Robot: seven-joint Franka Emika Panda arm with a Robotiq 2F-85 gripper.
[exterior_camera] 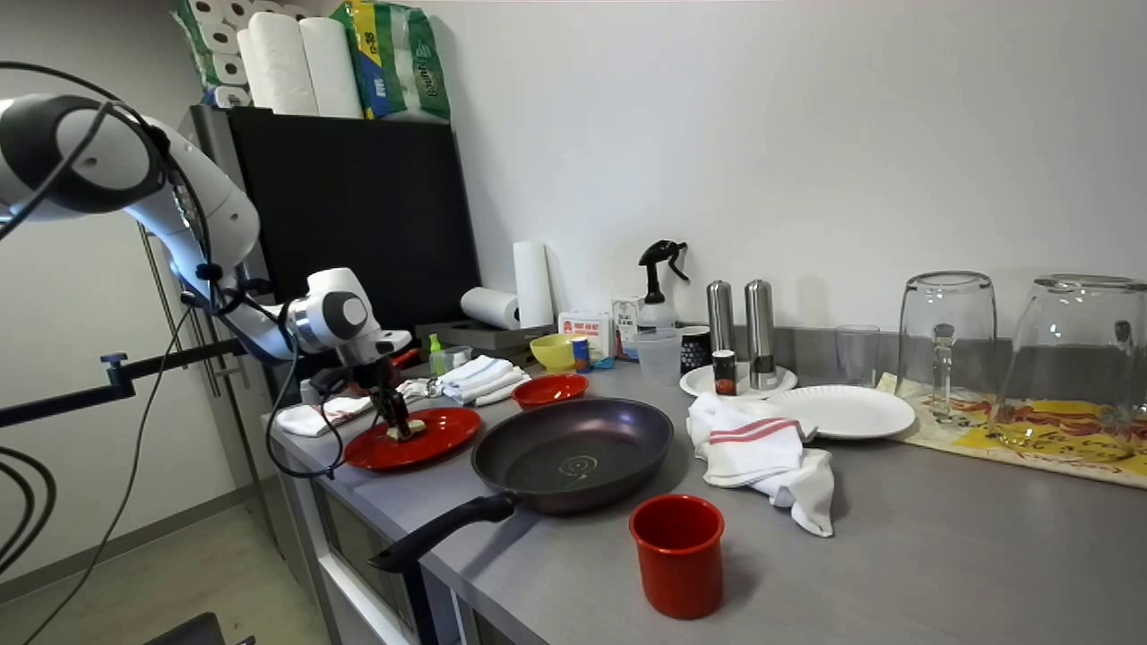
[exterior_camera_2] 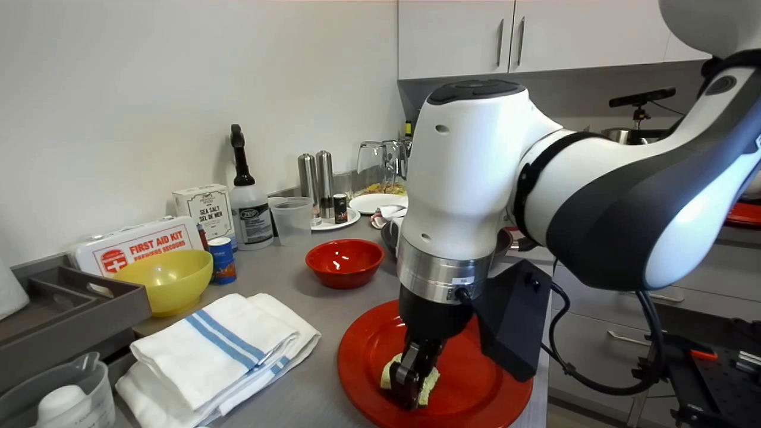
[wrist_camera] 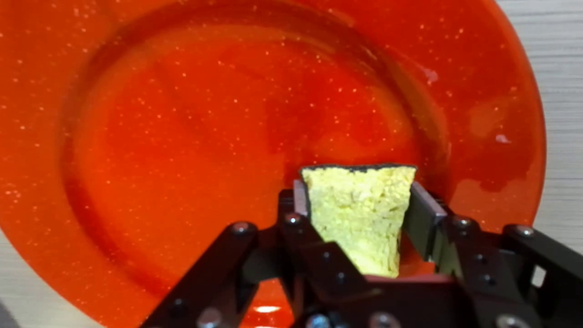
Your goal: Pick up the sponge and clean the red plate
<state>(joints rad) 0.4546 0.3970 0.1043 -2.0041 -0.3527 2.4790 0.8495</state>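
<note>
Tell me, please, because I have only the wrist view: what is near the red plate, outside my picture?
Observer: In an exterior view, a black frying pan sits beside the red plate; whether they touch, I cannot tell.
Operator: Understood. What else lies near the red plate?
Observer: A folded white cloth with blue stripes, visible in an exterior view.
Operator: And is there something close to the frying pan?
Observer: Yes, a small red bowl stands near it in both exterior views.
</note>
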